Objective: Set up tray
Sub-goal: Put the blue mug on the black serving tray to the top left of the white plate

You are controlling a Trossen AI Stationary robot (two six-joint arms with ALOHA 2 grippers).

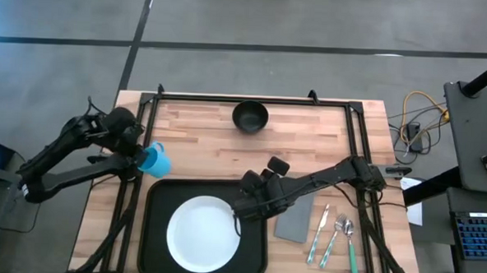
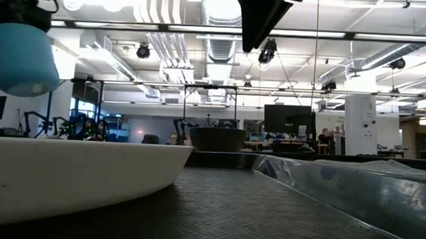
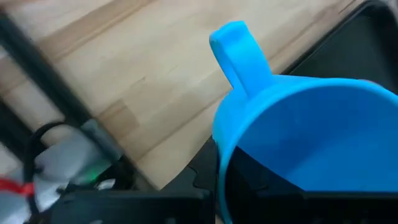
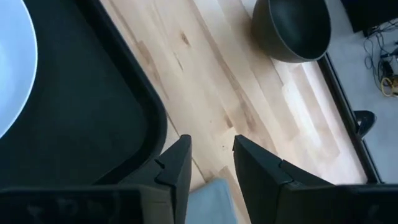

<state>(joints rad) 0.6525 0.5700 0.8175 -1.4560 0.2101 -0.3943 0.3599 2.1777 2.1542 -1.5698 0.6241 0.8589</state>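
The black tray (image 1: 255, 254) lies at the table's near edge with a white plate (image 1: 202, 233) in it. My left gripper (image 1: 140, 152) is shut on a blue cup (image 1: 155, 160), held in the air just off the tray's far left corner; the low view shows the cup (image 2: 21, 57) well above the plate (image 2: 74, 171). My right gripper (image 1: 242, 204) is open and touches nothing. It hovers over the tray's far right corner (image 4: 146, 118), with the grey napkin (image 1: 294, 218) lying flat under its arm. My left gripper grips the blue cup by its wall at the rim (image 3: 227, 155), close beside the handle (image 3: 239, 56). One finger (image 3: 205, 177) lies outside the wall and the other seems to be inside the cup. The cup is lifted clear of the table.
A black bowl (image 1: 250, 117) stands near the table's far edge. A knife, a spoon and a green-handled piece of cutlery (image 1: 334, 235) lie right of the napkin. Bare wood runs between the bowl and the tray. Black frame rails run along the table's sides.
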